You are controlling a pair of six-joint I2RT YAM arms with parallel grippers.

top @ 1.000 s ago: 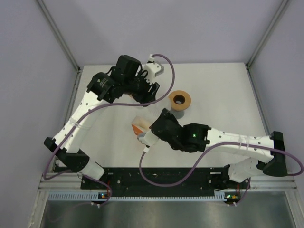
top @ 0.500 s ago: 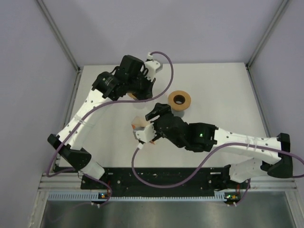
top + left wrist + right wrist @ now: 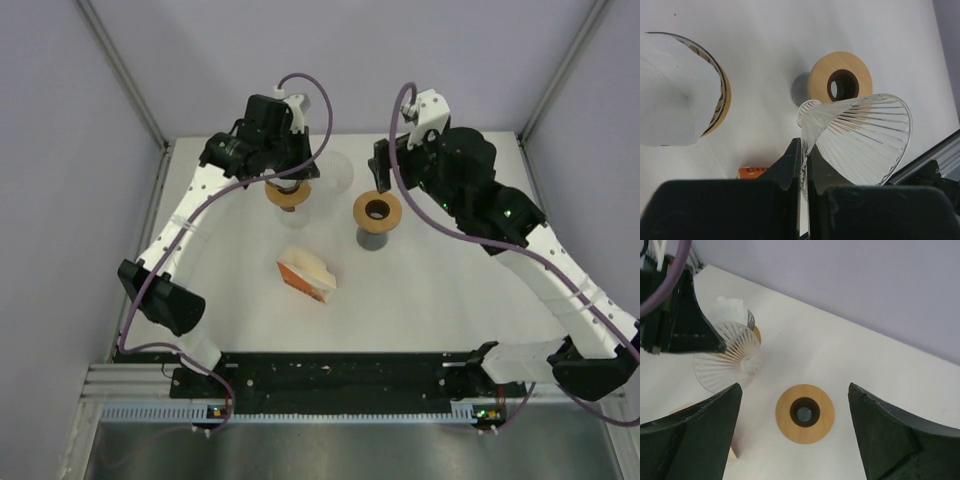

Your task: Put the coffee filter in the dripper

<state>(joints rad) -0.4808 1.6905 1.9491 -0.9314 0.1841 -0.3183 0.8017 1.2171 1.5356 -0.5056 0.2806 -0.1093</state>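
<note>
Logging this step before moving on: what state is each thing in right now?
Glass dripper: held tipped sideways, no filter inside.
Left claw: shut on the dripper's rim.
Right claw: open, empty.
Wooden ring: raised on a grey stand, hole empty.
Orange box: lying on the table.

The dripper (image 3: 860, 137) is clear, with fine radiating ribs. The ring (image 3: 377, 211) is tan with a dark hole. The packet (image 3: 306, 274) is orange and white, the desk (image 3: 450, 290) white.
</note>
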